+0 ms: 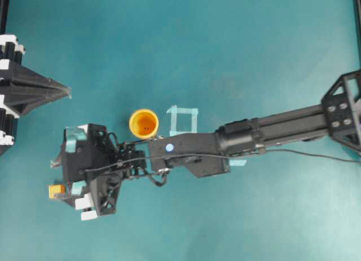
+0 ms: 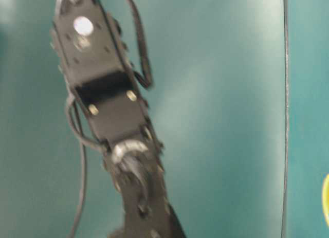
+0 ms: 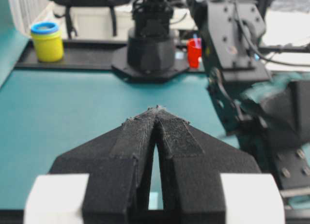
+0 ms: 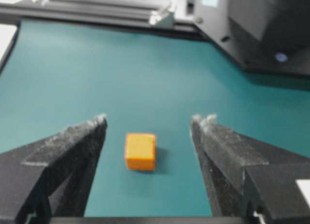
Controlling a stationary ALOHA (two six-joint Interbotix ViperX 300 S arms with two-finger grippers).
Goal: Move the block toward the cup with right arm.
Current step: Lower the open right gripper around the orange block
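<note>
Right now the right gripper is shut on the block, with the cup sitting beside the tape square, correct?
Not quite. The right gripper is open, its fingers standing apart on either side of the block without touching it, as the right wrist view shows. The cup does sit beside the tape square.

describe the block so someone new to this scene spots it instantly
Follow the long black right arm across the teal table to its open gripper. The block sits on the table between the fingers, untouched. It is a small plain orange cube, far smaller than the round cup.
</note>
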